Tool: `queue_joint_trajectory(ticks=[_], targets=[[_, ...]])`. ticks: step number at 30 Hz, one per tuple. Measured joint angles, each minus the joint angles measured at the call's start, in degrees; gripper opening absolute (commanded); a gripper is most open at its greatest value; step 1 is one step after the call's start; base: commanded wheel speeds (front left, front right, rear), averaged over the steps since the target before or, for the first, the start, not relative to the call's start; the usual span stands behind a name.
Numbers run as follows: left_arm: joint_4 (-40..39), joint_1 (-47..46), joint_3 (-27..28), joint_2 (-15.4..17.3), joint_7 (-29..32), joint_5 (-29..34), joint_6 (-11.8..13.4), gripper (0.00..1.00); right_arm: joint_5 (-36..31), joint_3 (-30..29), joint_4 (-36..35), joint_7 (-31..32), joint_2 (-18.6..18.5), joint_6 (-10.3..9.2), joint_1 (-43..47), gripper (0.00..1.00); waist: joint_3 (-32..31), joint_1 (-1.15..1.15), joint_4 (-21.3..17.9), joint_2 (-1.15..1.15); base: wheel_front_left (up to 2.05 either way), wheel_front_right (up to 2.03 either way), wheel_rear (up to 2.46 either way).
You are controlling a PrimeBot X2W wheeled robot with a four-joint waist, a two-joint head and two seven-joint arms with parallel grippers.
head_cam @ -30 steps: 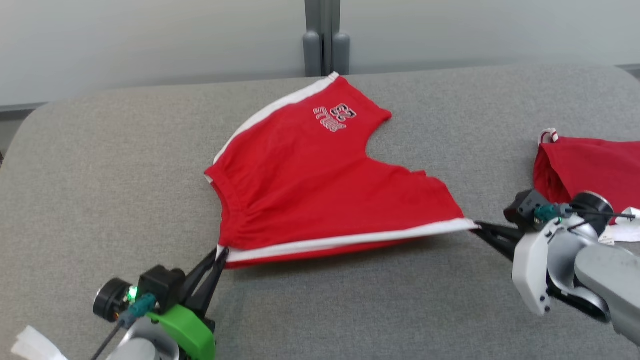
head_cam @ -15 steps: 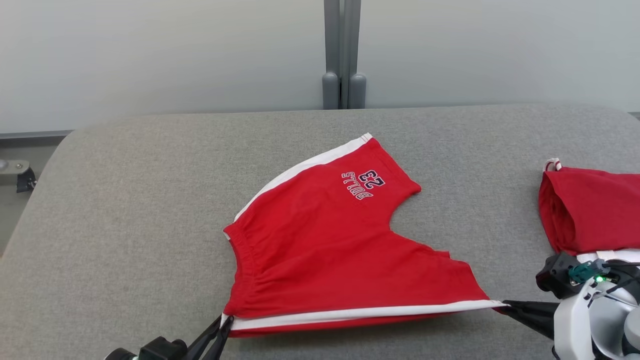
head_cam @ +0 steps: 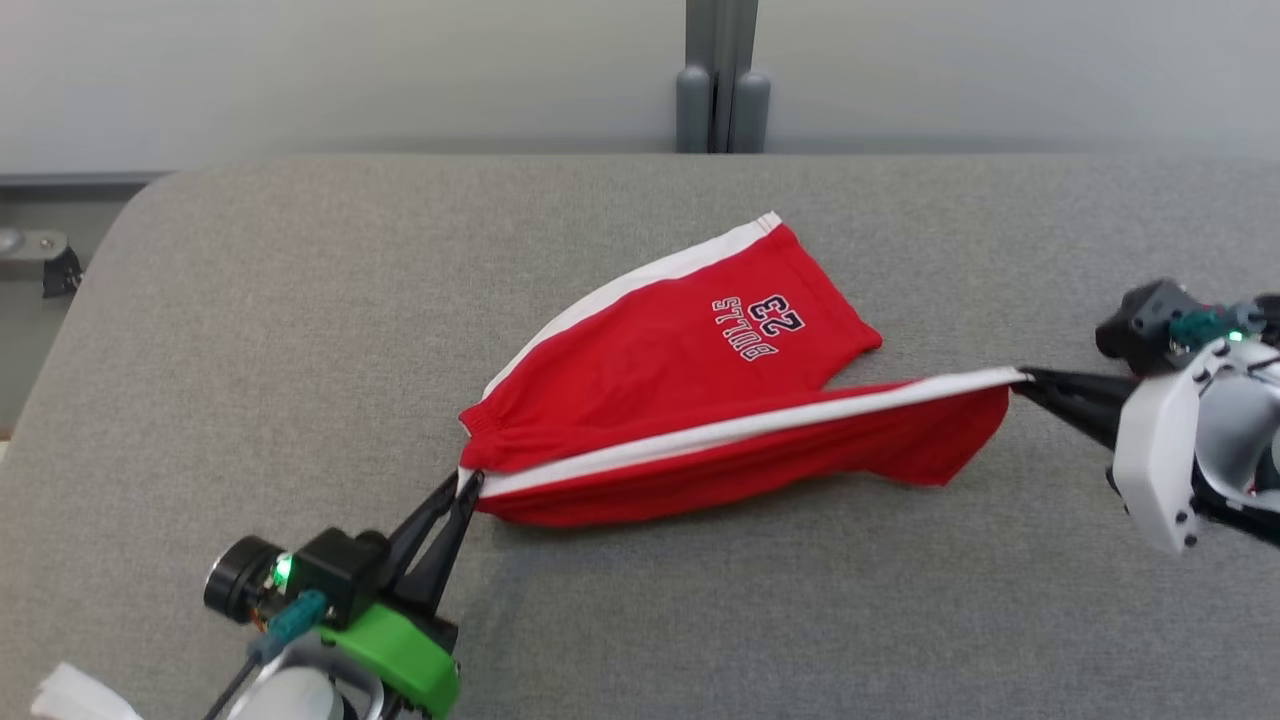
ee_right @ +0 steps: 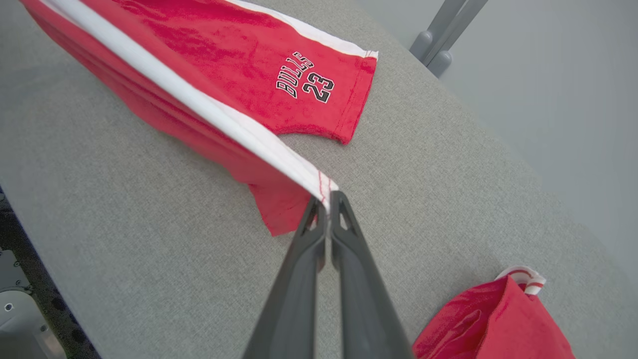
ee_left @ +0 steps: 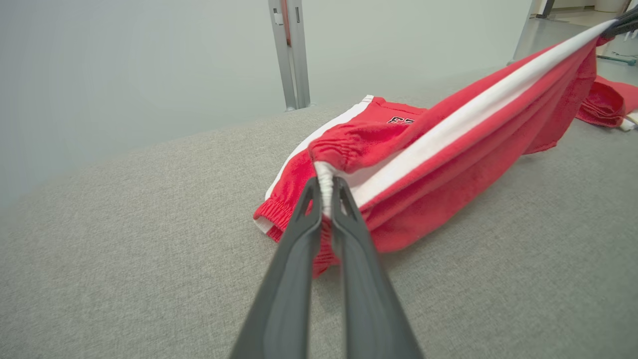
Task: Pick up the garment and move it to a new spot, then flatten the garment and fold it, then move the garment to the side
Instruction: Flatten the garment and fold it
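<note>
The left claw [head_cam: 468,490] and right claw [head_cam: 1020,378] stay clamped on the white-striped near edge of the red shorts [head_cam: 680,340], in the middle of the counter [head_cam: 300,350]. This edge is now raised toward the far leg, so folding begins.

The red shorts [ee_right: 224,65] carry "BULLS 23" printed near one leg hem.

Shorts [head_cam: 690,340] centre of table [head_cam: 250,300]; second garment [ee_right: 498,324] well right; post [head_cam: 722,90] behind, maybe touching edge
</note>
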Motion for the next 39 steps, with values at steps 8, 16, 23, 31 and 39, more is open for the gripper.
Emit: queue_joint_trajectory(ticks=[8, 16, 23, 31, 39], targets=[[6.17, -10.49, -0.56, -3.65, 0.34, 0.03, -0.55, 0.00, 1.13, 0.89, 7.89, 3.50, 5.38, -0.01, -12.99, 0.00, 6.45, 0.00, 1.82, 0.00, 0.00, 0.00, 0.00], [13.65, -20.58, -3.08, -7.15, 0.16, 0.98, -1.04, 0.00, -0.62, 2.00, 11.11, 8.26, 6.99, -0.02, -22.27, 0.00, 12.77, 0.00, 4.96, 0.00, 0.00, 0.00, 0.00], [16.51, -25.94, -3.41, -10.36, 0.09, 1.02, -1.22, 0.00, -3.56, 2.11, 14.26, 11.13, 7.26, -0.02, -25.48, 0.00, 17.04, 0.00, 8.58, 0.00, 0.00, 0.00, 0.00], [17.23, -27.07, -2.80, -13.06, 0.09, 1.19, -1.24, 0.00, -5.67, 2.11, 17.69, 10.68, 8.65, -0.02, -26.72, 0.00, 20.40, 0.01, 12.21, 0.00, 0.00, 0.00, 0.00], [18.34, -28.69, -2.83, -15.16, 0.09, 1.21, -1.25, 0.00, -7.26, 2.11, 19.86, 10.49, 9.14, -0.02, -28.16, 0.00, 22.61, 0.01, 14.03, 0.00, 0.00, 0.00, 0.00]])
